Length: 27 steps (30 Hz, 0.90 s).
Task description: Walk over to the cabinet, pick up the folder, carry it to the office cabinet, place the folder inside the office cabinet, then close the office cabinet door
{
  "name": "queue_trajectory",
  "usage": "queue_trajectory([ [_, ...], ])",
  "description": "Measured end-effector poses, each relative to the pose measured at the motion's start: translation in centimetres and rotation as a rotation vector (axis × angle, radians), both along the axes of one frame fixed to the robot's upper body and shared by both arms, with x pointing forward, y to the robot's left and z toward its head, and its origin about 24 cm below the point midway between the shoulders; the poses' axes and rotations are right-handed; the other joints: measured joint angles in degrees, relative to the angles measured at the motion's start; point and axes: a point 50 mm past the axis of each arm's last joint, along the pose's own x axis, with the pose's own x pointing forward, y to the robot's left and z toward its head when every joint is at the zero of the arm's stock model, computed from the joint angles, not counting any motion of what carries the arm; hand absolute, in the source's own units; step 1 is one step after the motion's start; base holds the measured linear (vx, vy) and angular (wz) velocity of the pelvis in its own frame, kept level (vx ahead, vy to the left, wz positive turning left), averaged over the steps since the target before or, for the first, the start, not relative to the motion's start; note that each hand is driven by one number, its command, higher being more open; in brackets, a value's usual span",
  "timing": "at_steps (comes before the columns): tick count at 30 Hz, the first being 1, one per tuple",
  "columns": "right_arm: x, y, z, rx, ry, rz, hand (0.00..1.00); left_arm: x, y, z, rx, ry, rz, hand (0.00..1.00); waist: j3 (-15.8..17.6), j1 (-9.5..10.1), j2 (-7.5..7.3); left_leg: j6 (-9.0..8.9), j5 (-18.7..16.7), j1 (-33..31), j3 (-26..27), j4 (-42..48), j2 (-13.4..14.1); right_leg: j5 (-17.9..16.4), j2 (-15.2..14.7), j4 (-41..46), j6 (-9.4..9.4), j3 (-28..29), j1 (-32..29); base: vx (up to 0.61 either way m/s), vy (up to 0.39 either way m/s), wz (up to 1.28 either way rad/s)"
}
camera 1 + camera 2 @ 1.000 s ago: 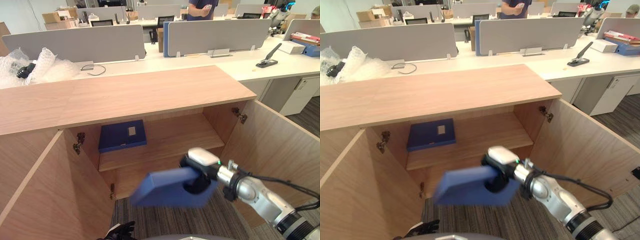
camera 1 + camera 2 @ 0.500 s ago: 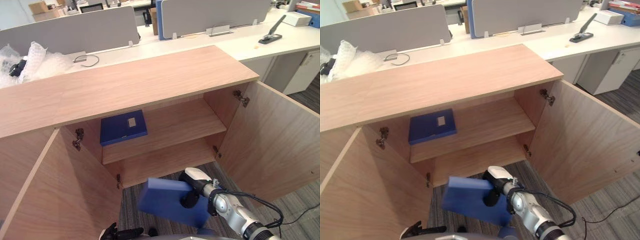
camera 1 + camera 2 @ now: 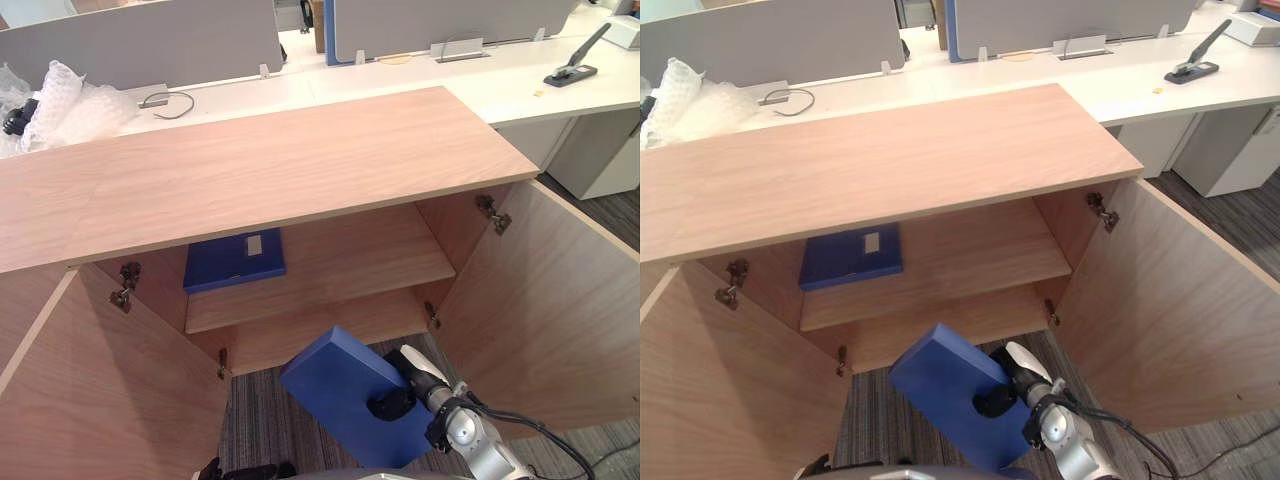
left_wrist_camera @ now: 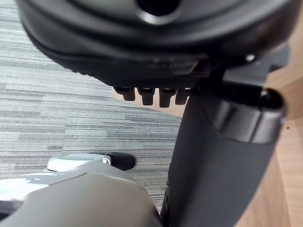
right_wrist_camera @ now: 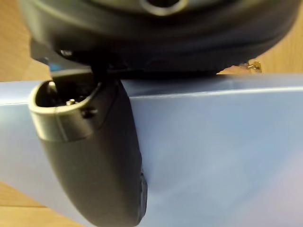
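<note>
The right hand [image 3: 388,407] has turned the blue folder [image 3: 335,382]. It now slants, with its high end near the front edge of the cabinet's bottom shelf [image 3: 320,337]. The camera looks further down.

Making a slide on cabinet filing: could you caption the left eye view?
Right hand holds a blue folder tilted before the open cabinet, where a second folder lies on the shelf.

Doors: left wooden door [image 3: 90,400] and right wooden door [image 3: 560,310] of the light wooden cabinet [image 3: 270,170] both wide, mouth open to me | upper shelf [image 3: 370,250]: flat dark-blue file box [image 3: 235,260] takes the left end, right half free | bottom compartment [image 3: 330,325]: free right across | right door near my right hand [image 3: 388,408] and its broad blue folder [image 3: 335,378]
</note>
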Motion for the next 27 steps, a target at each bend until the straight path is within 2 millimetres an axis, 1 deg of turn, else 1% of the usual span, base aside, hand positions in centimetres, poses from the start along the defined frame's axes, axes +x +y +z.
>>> queue_trajectory([
  [2,-0.9,-1.1,-0.4,0.113,0.044,-0.155,0.0,0.3,-0.3,0.1,0.008,-0.007,-0.064,1.0,-0.33,-0.01,0.0,-0.07,-0.91,0.04,-0.77,0.97,0.0,0.0,-0.11,-1.16,0.0,-0.74,1.51,0.06,-0.002,0.17],
  [3,-1.1,-1.3,-0.5,0.152,0.056,-0.204,0.0,0.4,-0.3,0.1,0.011,-0.012,-0.075,1.0,-0.36,-0.03,-0.01,-0.09,-0.99,0.07,-0.8,1.18,-0.02,0.0,-0.18,-1.31,0.0,-0.8,1.8,0.05,0.006,0.09],
  [5,-1.9,-2.1,-1.0,0.357,0.089,-0.428,0.0,0.5,-0.4,0.2,0.014,-0.013,-0.111,1.0,-0.5,-0.07,0.18,-0.01,-1.11,0.25,-0.94,1.52,-0.13,0.0,-0.33,-1.36,0.0,-1.25,2.51,0.04,0.002,0.07],
  [6,-2.0,-2.3,-1.1,0.412,0.092,-0.486,0.0,0.4,-0.4,0.2,0.015,-0.011,-0.112,1.0,-0.58,-0.18,0.28,-0.01,-1.11,0.27,-0.97,1.52,-0.14,0.0,-0.44,-1.36,0.0,-1.45,2.58,0.01,0.005,0.07],
  [8,-2.2,-2.8,-1.6,0.646,0.097,-0.734,0.0,0.2,-0.3,0.1,0.016,-0.005,-0.115,1.0,-0.9,-0.27,0.72,-0.01,-1.11,0.44,-1.04,1.52,-0.25,-0.02,-0.58,-1.36,0.03,-1.62,2.86,-0.01,0.011,0.05],
  [9,-2.2,-2.9,-1.7,0.699,0.099,-0.786,0.0,0.1,-0.3,0.1,0.015,-0.002,-0.114,1.0,-1.04,-0.27,0.91,-0.01,-1.11,0.45,-1.09,1.52,-0.32,-0.04,-0.65,-1.36,0.05,-1.68,2.9,-0.03,0.015,0.04],
  [10,-2.0,-3.1,-1.8,0.786,0.098,-0.865,0.0,-0.2,-0.4,0.1,0.011,0.003,-0.111,1.0,-1.23,-0.28,1.19,0.0,-1.11,0.45,-1.1,1.5,-0.46,-0.07,-0.8,-1.35,0.09,-1.7,2.88,-0.06,0.031,0.02],
  [11,-1.6,-3.5,-1.9,0.923,0.096,-0.982,0.0,-0.6,-0.6,0.0,0.005,0.013,-0.105,1.0,-1.59,-0.16,1.78,0.0,-1.11,0.31,-1.11,1.47,-0.75,-0.26,-1.08,-1.27,0.16,-1.71,2.71,-0.07,0.035,0.02],
  [13,-0.8,-3.8,-1.8,1.037,0.073,-1.078,0.0,-1.2,-0.9,-0.1,-0.004,0.023,-0.088,1.0,-1.99,-0.1,2.52,0.0,-1.11,-0.17,-1.21,1.42,-0.96,-0.41,-1.32,-0.86,0.23,-1.79,1.89,-0.09,0.036,0.03],
  [14,0.3,-4.1,-1.2,1.166,0.03,-1.16,0.0,-1.4,-1.1,-0.2,-0.015,0.015,-0.054,1.0,-1.89,0.29,3.27,0.08,-1.05,-0.77,-1.32,1.44,-1.26,-0.77,-1.72,0.32,0.31,-1.85,0.78,-0.11,0.044,0.03],
  [15,0.9,-4.2,-0.9,1.214,0.008,-1.181,0.0,-1.4,-1.2,-0.2,-0.017,0.012,-0.045,1.0,-1.59,0.35,3.51,0.32,-0.88,-0.93,-1.37,1.44,-1.51,-1.05,-2.01,1.12,0.42,-1.85,0.21,-0.12,0.047,0.05],
  [16,1.9,-4.4,-0.3,1.278,-0.031,-1.203,0.0,-1.4,-1.3,-0.2,-0.022,0.006,-0.022,1.0,-1.3,0.39,3.88,0.66,-0.63,-1.27,-1.49,1.44,-1.96,-1.47,-2.56,2.4,0.59,-1.84,-0.72,-0.15,0.054,0.08],
  [18,4.4,-5.1,1.7,1.443,-0.16,-1.239,0.0,-1.6,-1.7,-0.2,-0.034,0.001,0.021,1.0,-0.8,0.53,4.93,1.44,0.07,-2.87,-1.95,1.58,-3.12,-2.45,-4.02,5.57,1.04,-1.89,-3.56,-0.17,0.057,0.12],
  [19,5.1,-5.4,2.2,1.477,-0.196,-1.245,0.0,-1.5,-1.9,-0.2,-0.038,-0.008,0.029,1.0,-0.51,0.55,5.3,1.63,0.31,-3.16,-1.98,1.57,-3.37,-2.51,-4.37,6.13,1.16,-1.88,-4.11,-0.14,0.043,0.11],
  [21,7.8,-6.5,4.9,1.544,-0.342,-1.251,0.0,-1.1,-2.3,-0.1,-0.043,-0.036,0.051,1.0,1.14,0.98,6.32,2.25,0.82,-4.98,-2.22,2.37,-4.6,-3.08,-5.62,8.83,1.72,-1.8,-6.6,-0.16,0.035,0.09],
  [22,8.5,-6.8,5.7,1.555,-0.372,-1.247,0.0,-1.0,-2.3,-0.1,-0.043,-0.044,0.058,1.0,1.68,1.04,6.47,2.3,0.85,-5.62,-2.28,2.81,-4.9,-3.31,-5.92,9.69,1.84,-1.72,-7.44,-0.14,0.019,0.09],
  [24,11.8,-7.8,9.8,1.591,-0.483,-1.177,0.0,-0.1,-2.1,0.3,-0.032,-0.09,0.076,1.0,4.99,1.2,6.7,2.58,0.76,-8.46,-2.33,5.32,-6.14,-4.35,-7.45,13.77,2.07,-1.35,-10.71,-0.14,0.011,0.09],
  [25,12.7,-8.0,11.1,1.602,-0.512,-1.147,0.0,0.1,-2.0,0.3,-0.028,-0.102,0.077,1.0,5.93,1.2,6.65,2.7,0.64,-9.49,-2.3,6.25,-6.43,-4.6,-7.83,14.94,2.12,-1.17,-11.83,-0.14,0.008,0.09],
  [26,14.4,-8.3,13.8,1.628,-0.57,-1.082,0.0,0.6,-2.0,0.5,-0.023,-0.128,0.08,1.0,8.0,1.24,6.73,2.92,0.2,-11.75,-2.14,8.68,-6.89,-5.07,-8.66,17.29,2.22,-0.85,-13.96,-0.12,0.007,0.08],
  [27,15.1,-8.3,15.1,1.64,-0.596,-1.052,0.0,0.9,-1.9,0.7,-0.025,-0.145,0.087,1.0,8.99,1.24,6.76,3.02,-0.15,-12.92,-2.05,10.11,-7.08,-5.33,-8.94,18.54,2.23,-0.67,-14.98,-0.15,0.01,0.08],
])
